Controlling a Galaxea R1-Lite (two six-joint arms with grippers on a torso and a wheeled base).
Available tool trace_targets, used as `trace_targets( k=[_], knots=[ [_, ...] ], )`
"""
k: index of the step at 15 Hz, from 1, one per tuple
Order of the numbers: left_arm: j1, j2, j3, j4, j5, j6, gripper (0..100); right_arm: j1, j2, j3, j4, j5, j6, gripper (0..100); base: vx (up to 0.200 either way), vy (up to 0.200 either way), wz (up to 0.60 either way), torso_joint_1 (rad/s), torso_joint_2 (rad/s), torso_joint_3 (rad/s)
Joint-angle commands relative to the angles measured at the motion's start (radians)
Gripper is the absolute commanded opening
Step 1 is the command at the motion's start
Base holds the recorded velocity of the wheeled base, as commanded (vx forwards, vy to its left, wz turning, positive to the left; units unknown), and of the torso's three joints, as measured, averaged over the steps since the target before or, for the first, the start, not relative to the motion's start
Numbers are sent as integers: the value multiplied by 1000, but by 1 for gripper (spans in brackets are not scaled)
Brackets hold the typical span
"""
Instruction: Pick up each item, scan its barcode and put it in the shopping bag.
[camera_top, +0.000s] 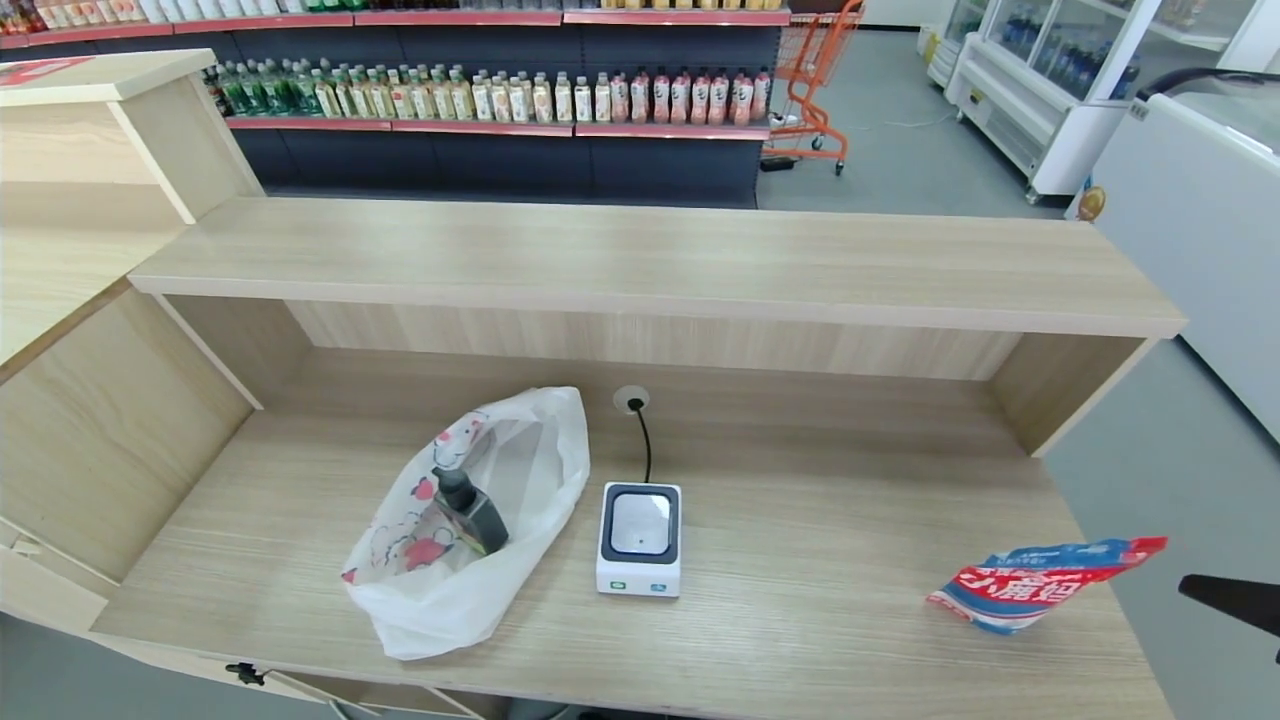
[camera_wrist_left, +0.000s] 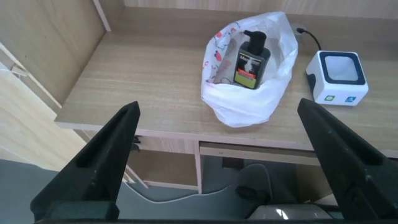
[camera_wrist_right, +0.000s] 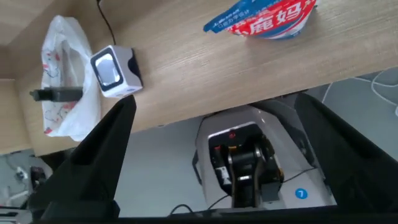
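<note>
Lighting: bright, even, from overhead. Shadows: soft, faint beneath shopping bag (camera_top: 432, 612). Glare: pale sheen on scanner (camera_top: 640, 540) window. Distortion: head-view edges bowed.

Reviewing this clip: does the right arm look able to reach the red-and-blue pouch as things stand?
Probably yes. The pouch lies alone at the right end of the counter, with nothing close to it, and the open right end effector sits just off that same edge.

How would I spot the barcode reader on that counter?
Find the middle of the pale wooden counter. Right of the white plastic shopping bag sits a small white box with a dark glass top, trailing a black cable. It alone is rigid and square; the bag and the red-and-blue snack packet are soft.
</note>
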Motion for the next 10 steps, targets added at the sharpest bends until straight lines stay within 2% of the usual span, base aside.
trace_targets(
  k=[1,3,4,7,10],
  knots=[
    [-1,0,0,0,0,-1,100,-2,25,-54,20,-2,74,100,0,0,0,0,0,0],
    [0,0,0,0,2,-1,100,-34,117,-179,170,-50,210,100,0,0,0,0,0,0],
    [-1,0,0,0,2,-1,100,-37,151,-200,196,-77,267,100,0,0,0,0,0,0],
    [-1,1,0,0,0,-1,100,-97,292,-200,190,-198,318,100,0,0,0,0,0,0],
    [-1,0,0,0,0,1,100,-116,446,-203,67,-272,330,100,0,0,0,0,0,0]
  ],
)
